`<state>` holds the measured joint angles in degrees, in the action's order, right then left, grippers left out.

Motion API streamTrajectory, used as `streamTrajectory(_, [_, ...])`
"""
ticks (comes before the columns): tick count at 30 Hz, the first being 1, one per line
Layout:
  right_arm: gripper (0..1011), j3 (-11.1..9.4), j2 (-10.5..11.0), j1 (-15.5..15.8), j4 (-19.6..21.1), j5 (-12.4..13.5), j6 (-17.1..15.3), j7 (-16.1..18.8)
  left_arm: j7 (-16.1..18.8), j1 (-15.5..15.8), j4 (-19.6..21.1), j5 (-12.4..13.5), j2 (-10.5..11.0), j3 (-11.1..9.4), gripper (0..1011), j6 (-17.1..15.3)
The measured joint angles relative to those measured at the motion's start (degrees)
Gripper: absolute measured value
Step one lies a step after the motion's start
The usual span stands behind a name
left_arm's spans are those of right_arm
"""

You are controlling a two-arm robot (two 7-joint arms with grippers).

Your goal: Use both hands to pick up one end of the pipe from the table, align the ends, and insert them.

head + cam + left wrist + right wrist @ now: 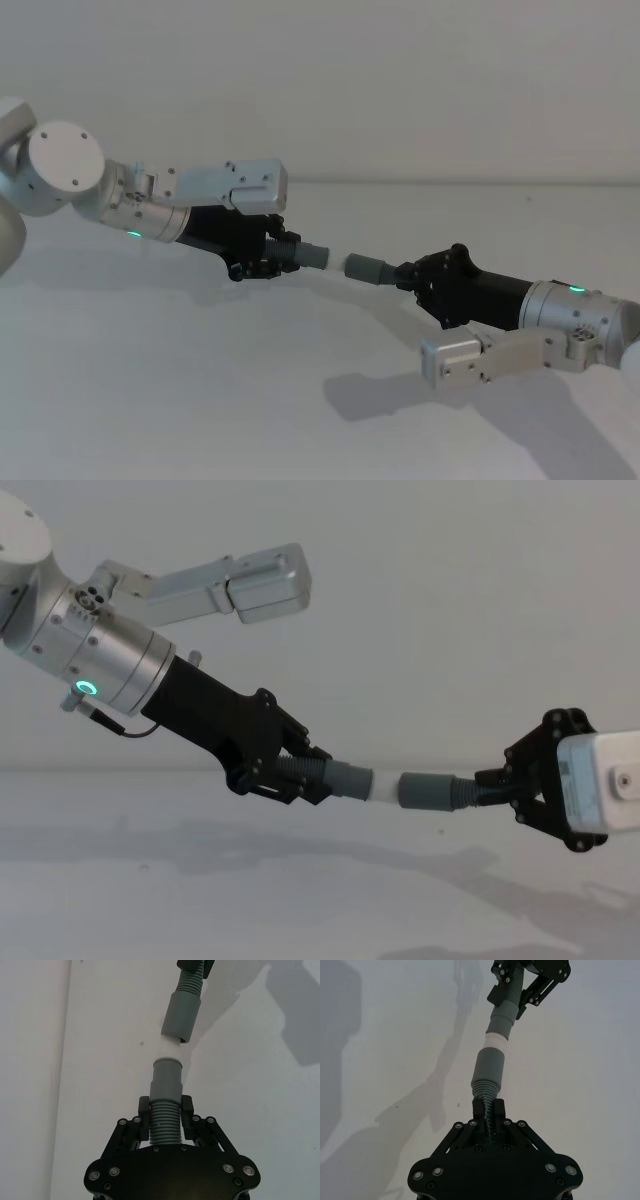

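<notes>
Both arms are raised above the table [200, 400], each holding one hose piece, ends facing each other mid-air.

Left gripper [262, 255]: reaches in from the left, silver cyl. wrist w/ green ring light. Fingers clamped on the ribbed section of the left hose piece [300, 773], just behind its grey cuff [350, 781]. A narrow white tip [384, 789] projects from that cuff toward the other arm. In the left wrist view the hose sits centred between both pads, cuff pointing away from the palm.

Right gripper [420, 280]: reaches in from the right, silver wrist w/ green light. Fingers pinched narrow on the ribbed part of the right hose piece [486, 1097], close behind its grey cuff [366, 268].

Alignment: white tip and right cuff mouth are very near; in the chest view and right wrist view they appear to meet, in the left wrist view a small gap and slight lateral offset remain. Cannot tell if the tip has entered the mouth.

Surroundings: plain white table below w/ arm shadows and a few small dark specks; plain wall [400, 80] behind. Both hose pieces are clear of the surface; path between the two ends is unobstructed.
</notes>
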<state>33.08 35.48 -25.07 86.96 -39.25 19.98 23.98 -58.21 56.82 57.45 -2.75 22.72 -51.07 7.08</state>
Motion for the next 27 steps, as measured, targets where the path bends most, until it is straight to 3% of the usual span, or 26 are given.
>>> streamTrajectory(27, [94,0.68,-0.19,-0.37,0.06,0.56,-0.98,-0.44,-0.02,0.0,0.0,-0.01,-0.05,0.0,347,0.01])
